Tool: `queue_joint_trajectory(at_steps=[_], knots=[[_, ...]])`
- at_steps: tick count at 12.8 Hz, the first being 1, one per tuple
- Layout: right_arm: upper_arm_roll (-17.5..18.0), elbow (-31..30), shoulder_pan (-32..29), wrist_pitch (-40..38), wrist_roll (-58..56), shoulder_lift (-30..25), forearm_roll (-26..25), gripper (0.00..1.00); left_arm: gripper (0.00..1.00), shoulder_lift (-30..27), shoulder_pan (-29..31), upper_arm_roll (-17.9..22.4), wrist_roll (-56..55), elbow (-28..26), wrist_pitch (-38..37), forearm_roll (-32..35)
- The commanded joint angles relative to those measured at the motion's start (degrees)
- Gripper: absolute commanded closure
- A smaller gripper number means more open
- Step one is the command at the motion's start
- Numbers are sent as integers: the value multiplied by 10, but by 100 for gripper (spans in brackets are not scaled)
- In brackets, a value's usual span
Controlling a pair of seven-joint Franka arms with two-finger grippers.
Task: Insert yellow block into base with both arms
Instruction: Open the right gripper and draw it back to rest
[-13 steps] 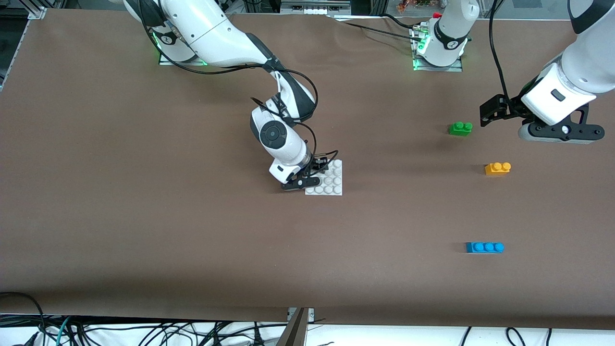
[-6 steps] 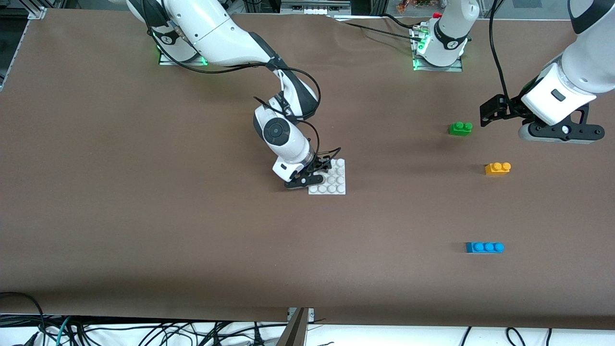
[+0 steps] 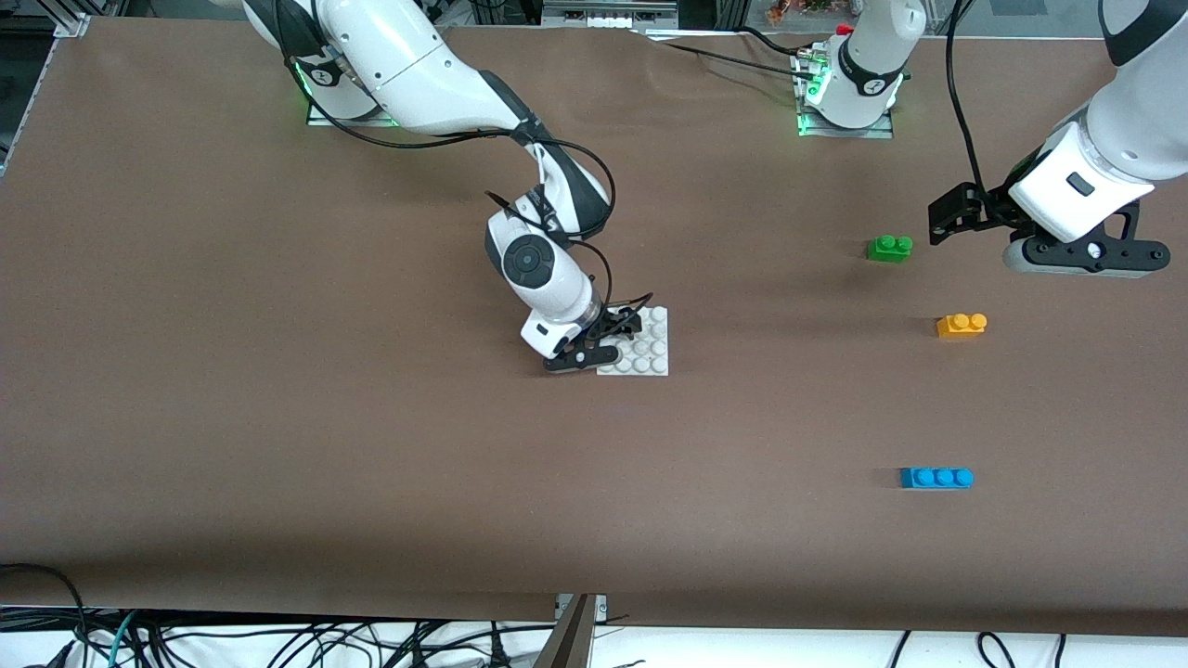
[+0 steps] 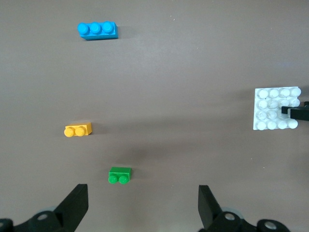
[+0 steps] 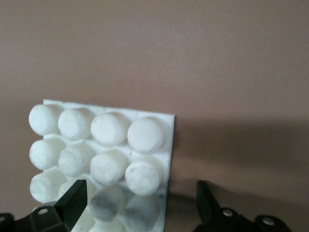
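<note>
at the middle of the brown surface [image 3: 278, 417] i have the right pincer [image 3: 608, 339] low at the edge of the flat white studded plastic base [image 3: 645, 348], fingers spread apart around its corner, gripping nothing; it has just let go of the plate after shifting it slightly. the small yellow-orange two-stud plastic block [image 3: 962, 325] lies untouched toward the left arm's end, between green brick [image 3: 889, 247] and blue brick [image 3: 936, 477]. the left pincer [image 4: 140, 205] hangs wide over that end, empty, placed for the pick.

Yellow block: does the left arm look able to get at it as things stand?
Probably yes. The yellow block lies alone on bare table, apart from the green block and blue block. The left gripper is open, in the air near the green block, with nothing between.
</note>
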Motion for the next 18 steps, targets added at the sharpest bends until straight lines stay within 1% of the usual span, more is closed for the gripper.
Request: queue_joint_trajectory(at_steps=[1, 4, 7, 10, 13, 14, 17, 18], knots=[[4, 20, -21, -53, -22, -10, -12, 0, 0, -3, 2, -2, 6, 7, -4, 7], [3, 47, -45, -125, -39, -26, -13, 0, 0, -3, 2, -2, 6, 7, -4, 7], [-3, 45, -79, -193, -73, -59, -14, 0, 0, -3, 2, -1, 6, 7, -4, 6], [-54, 43, -84, -258, -65, -97, -13, 0, 0, -3, 2, 0, 6, 7, -4, 6], [-115, 40, -84, -331, -69, -117, -14, 0, 0, -3, 2, 1, 6, 7, -4, 6], [-129, 39, -84, -344, -63, -125, -14, 0, 0, -3, 2, 1, 6, 6, -5, 6], [-188, 41, -86, -386, -77, -146, -14, 0, 0, -3, 3, 3, 7, 5, -5, 6], [-197, 40, -86, -395, -78, -148, -14, 0, 0, -3, 3, 3, 6, 6, -5, 6]])
